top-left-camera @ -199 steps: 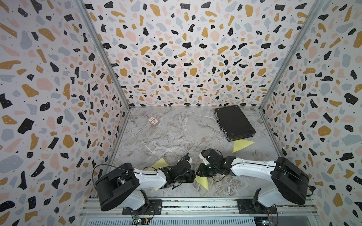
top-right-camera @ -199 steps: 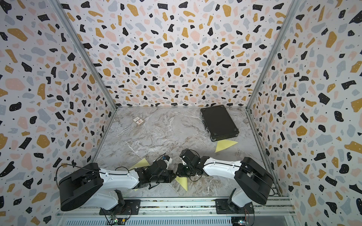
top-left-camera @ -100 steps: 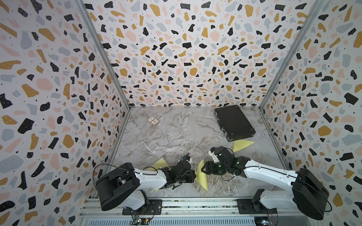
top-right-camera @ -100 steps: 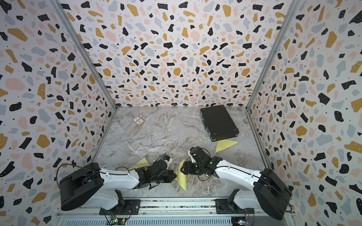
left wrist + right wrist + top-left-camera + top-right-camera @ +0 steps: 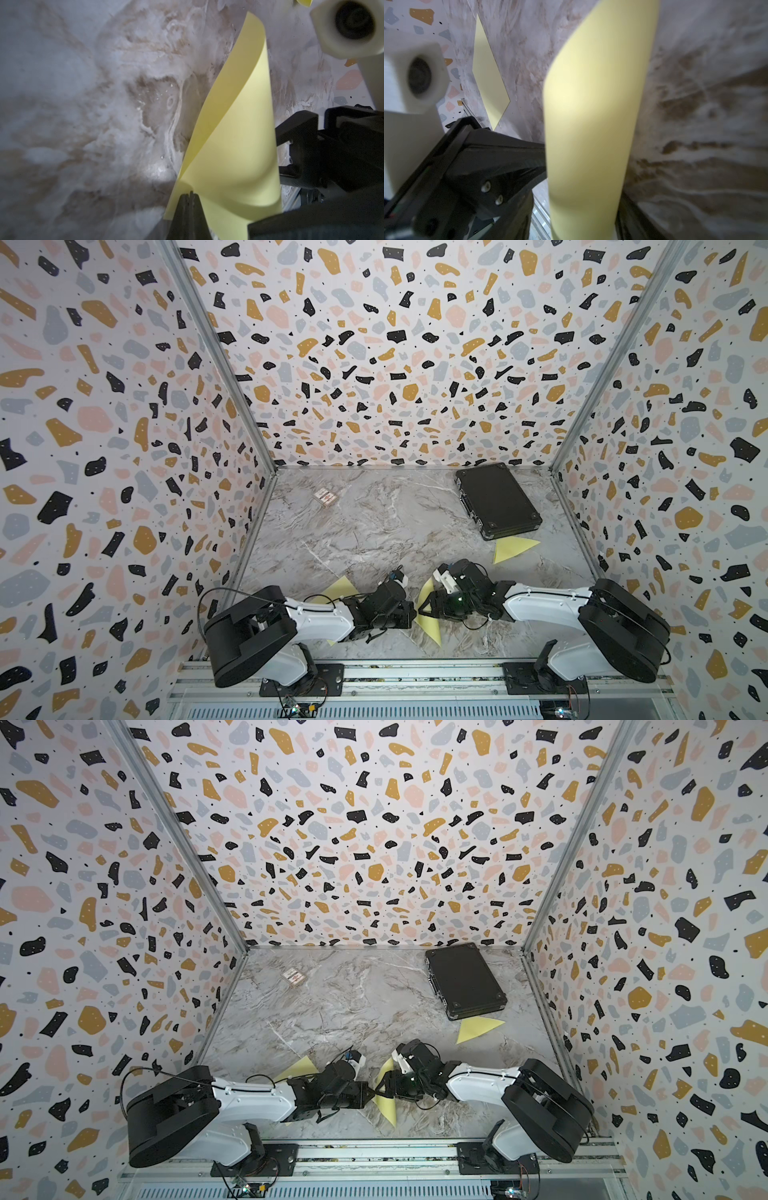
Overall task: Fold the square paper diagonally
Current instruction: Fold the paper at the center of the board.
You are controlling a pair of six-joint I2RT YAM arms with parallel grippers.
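Note:
The yellow square paper [image 5: 430,628] [image 5: 386,1106] stands curled up off the marble table at the front middle, between my two grippers. My left gripper [image 5: 413,614] [image 5: 369,1094] is shut on the paper's lower edge; in the left wrist view its closed tips [image 5: 189,194] pinch the sheet [image 5: 234,145]. My right gripper [image 5: 424,608] [image 5: 380,1085] faces it from the right and is open. In the right wrist view the curled sheet [image 5: 591,124] fills the gap of the right gripper [image 5: 585,228] and hides most of its jaws.
A black case [image 5: 496,499] [image 5: 465,979] lies at the back right, with a folded yellow triangle [image 5: 513,547] [image 5: 478,1029] in front of it. Another yellow sheet [image 5: 338,589] [image 5: 490,83] lies flat beside the left arm. A small card pack [image 5: 325,497] sits back left.
The right gripper has opened. The right arm swung out to the right and came back toward the left gripper. The paper rose from lying flat into an upright curl. The left gripper stayed put.

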